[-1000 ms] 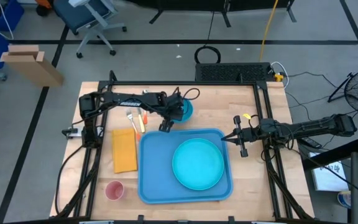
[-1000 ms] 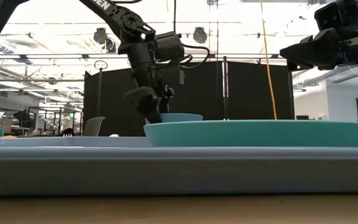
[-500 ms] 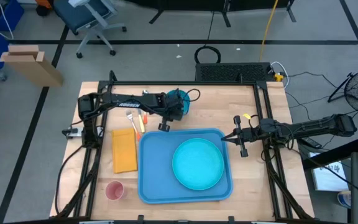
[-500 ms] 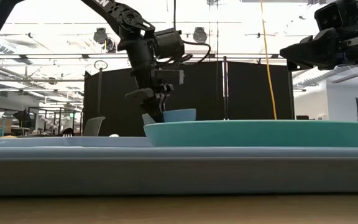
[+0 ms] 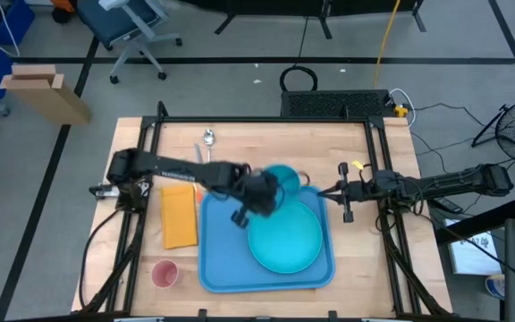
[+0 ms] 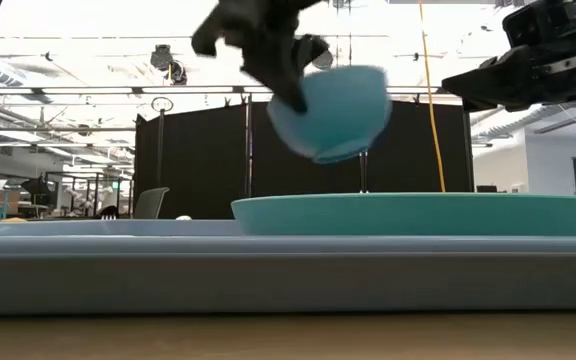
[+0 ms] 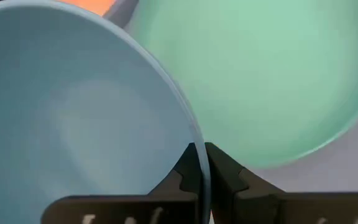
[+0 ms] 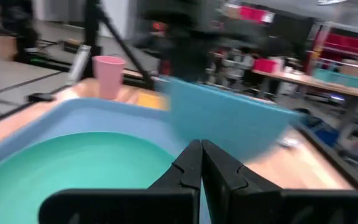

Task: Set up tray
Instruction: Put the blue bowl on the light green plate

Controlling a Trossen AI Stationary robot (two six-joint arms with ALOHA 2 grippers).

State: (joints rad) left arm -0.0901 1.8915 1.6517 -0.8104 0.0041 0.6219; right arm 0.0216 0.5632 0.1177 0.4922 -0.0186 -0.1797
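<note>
Left gripper [image 5: 259,199] is clamped on the rim of one light blue bowl [image 5: 282,182], holding it in the air; the left wrist view shows the two fingers [image 7: 180,176] pinching the bowl's [image 7: 73,118] thin edge from either side. In the low view the bowl [image 6: 333,112] hangs tilted, clear above the plate [image 6: 418,213], with the left gripper [image 6: 290,92] at its upper rim.

One tray [image 5: 217,259] lies flat on the wooden surface [image 5: 365,268], near the surface's centre and toward its 6 o'clock edge in the high view. The left gripper and the bowl stand over the tray's 12 o'clock portion, directly above it and not touching it. One round teal plate [image 5: 284,237] rests inside the tray, filling its 3 o'clock half; the bowl overlaps the plate's 12 o'clock edge as seen from above.

Right gripper [image 5: 345,195] is closed on nothing, its fingers pressed together, and hovers just off the tray's 3 o'clock rim near the 1 o'clock corner.

Outside the tray, at its 9 o'clock side: one flat yellow-brown napkin [image 5: 178,215] just beside the rim, and one pink cup [image 5: 164,273] upright toward 7 o'clock. One spoon [image 5: 208,138] lies toward 11 o'clock, well apart from the tray.
</note>
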